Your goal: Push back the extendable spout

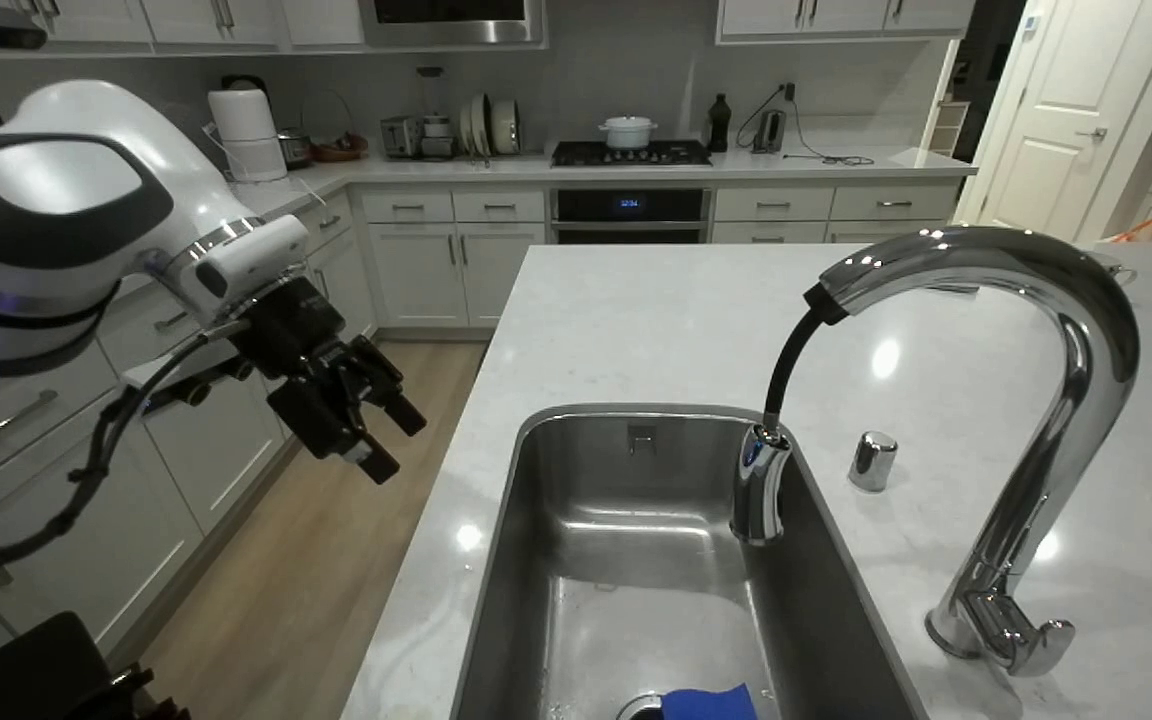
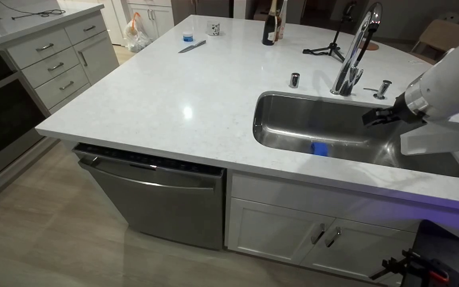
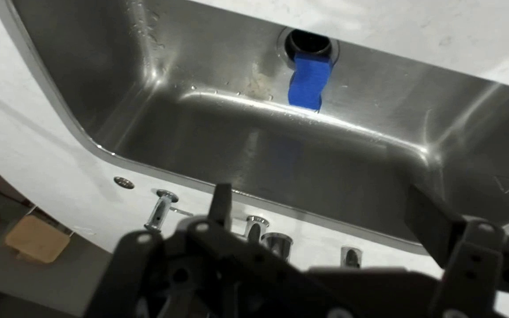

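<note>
Spout: a short, shiny chrome cylindrical spray head hangs off the tall arched chrome gooseneck faucet on bare black flexible hose, seen against the inner wall of the rectangular stainless-steel sink, faucet side. Black two-finger gripper: fingers wide apart, nothing between them, well apart from the spray head.

Handling (judged): head probably light and rigid, not fragile, though polished chrome may slip or twist in the pads, more so if wet. Hose bends; expect swing and tilt on contact. Best hold: around mid-barrel, fingers on opposite sides, top end free to seat. The faucet's mouth slants, so the head should need tilting to match while the hose feeds in.

Surroundings: small round chrome cap upright on the white countertop, near the spray head; chrome lever handle at the faucet base; blue cloth-like strip at the drain. Sink wall leaves little finger room on the far side; arch hampers a descent from above. Wrist view: chrome fittings crowd behind the fingers; cannot tell whether the spray head is among them.
</note>
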Robot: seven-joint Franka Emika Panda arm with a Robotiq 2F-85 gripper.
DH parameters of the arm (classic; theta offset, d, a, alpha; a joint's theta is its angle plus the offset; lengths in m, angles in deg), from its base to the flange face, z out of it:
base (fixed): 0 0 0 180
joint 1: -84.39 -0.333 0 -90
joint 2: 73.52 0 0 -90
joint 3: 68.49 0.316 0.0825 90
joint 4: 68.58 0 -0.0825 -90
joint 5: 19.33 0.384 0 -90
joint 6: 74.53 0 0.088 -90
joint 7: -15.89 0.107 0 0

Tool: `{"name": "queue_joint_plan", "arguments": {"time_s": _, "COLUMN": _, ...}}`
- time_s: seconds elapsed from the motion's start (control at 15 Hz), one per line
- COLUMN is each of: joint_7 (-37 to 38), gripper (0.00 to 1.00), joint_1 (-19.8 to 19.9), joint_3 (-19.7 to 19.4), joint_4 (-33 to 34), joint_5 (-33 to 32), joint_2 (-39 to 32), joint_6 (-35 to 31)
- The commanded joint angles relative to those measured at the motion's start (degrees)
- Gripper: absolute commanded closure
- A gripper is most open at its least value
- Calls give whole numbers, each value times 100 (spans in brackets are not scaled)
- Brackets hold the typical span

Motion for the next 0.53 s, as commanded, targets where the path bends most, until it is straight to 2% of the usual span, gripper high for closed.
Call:
{"name": "queue_joint_plan", "arguments": {"time_s": 0.0, "joint_7": 1175, "gripper": 0, "joint_1": -103, "joint_3": -258, "joint_4": 116, "joint_5": -1325, "joint_2": -314, "joint_6": -42}}
{"name": "queue_joint_plan", "arguments": {"time_s": 0.47, "joint_7": 3093, "gripper": 0, "joint_1": -816, "joint_3": -1248, "joint_4": 244, "joint_5": -4054, "joint_2": -867, "joint_6": 259}}
